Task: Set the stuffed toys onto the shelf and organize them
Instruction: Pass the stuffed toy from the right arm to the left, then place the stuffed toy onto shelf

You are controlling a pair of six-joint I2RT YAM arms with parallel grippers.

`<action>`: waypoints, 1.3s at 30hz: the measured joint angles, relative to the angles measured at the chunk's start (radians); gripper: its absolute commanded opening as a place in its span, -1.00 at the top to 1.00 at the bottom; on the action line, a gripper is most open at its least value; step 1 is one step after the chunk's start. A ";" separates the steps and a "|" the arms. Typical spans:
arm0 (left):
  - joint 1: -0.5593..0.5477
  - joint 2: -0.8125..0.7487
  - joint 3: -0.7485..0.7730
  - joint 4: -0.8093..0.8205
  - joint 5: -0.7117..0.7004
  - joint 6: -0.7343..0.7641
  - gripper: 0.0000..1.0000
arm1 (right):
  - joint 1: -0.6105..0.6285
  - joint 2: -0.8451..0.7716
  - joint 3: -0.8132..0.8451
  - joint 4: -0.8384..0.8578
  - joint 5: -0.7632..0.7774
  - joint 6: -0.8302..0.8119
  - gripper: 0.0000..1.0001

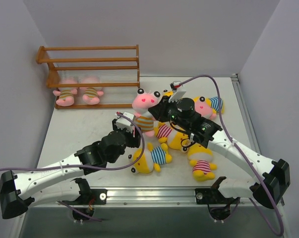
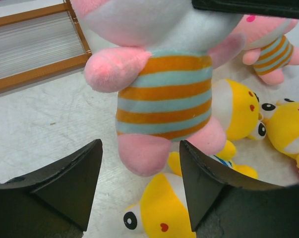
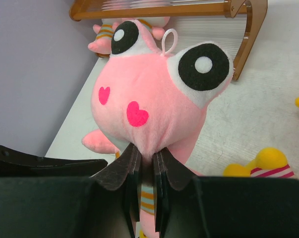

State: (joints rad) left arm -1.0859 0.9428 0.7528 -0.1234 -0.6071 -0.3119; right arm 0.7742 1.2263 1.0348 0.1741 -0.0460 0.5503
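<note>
Right fingers [image 3: 123, 171] fill the near edge of the right wrist view. They are pinched together on the plush just under the chin of the held pink toy [image 3: 154, 99], with only a sliver of gap between them. The toy hangs upright, face toward that camera, with a small loop on top of its head.

Left fingers [image 2: 65, 183] stand wide apart with nothing gripped. The held pink toy's feet and tan-and-pale-blue striped shirt sit between and just beyond the two tips. One tip is very close to a foot; contact not clear. Yellow plush lies underneath, and I cannot tell whether the feet clear it.

Overhead notes:
- Held pink toy sits mid-worktop, right of the shelf [image 1: 89, 60] and apart from it, over the heap of loose toys.
- Shelf stands at the back left of the worktop [image 1: 75, 134], close to the wall.
- Lowest tier carries the left shelved toy [image 1: 66, 95] and the right shelved toy [image 1: 92, 92]. Both are pink, side by side at the left end, feet forward.
- Yellow toy in blue stripes [image 1: 150, 159] lies near the front, between the two arms.
- Yellow toy in pink stripes [image 1: 202, 167] lies just beside the right forearm.
- Second pink-striped yellow toy [image 1: 165, 133] is partly hidden under the right wrist.
- Loose pink toy [image 1: 206, 105] lies behind that wrist, toward the back right.
</note>
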 measured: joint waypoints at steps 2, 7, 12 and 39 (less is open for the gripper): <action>0.000 0.015 0.000 0.002 -0.012 0.008 -0.40 | 0.001 0.000 0.000 0.000 0.002 0.001 1.00; 0.000 0.055 0.000 0.003 -0.021 0.011 -0.38 | 0.003 0.000 0.002 0.000 0.005 0.002 1.00; 0.000 0.076 0.000 0.006 -0.021 0.011 -0.03 | 0.006 0.001 0.002 0.000 0.005 0.002 1.00; 0.426 -0.029 -0.060 -0.021 0.308 -0.076 0.95 | 0.006 -0.128 0.003 -0.079 0.108 -0.153 -0.99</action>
State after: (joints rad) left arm -0.6594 0.9142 0.6926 -0.1448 -0.2989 -0.3878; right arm 0.7799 1.0985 1.0374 0.0948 0.0624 0.3977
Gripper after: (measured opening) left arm 0.065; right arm 0.994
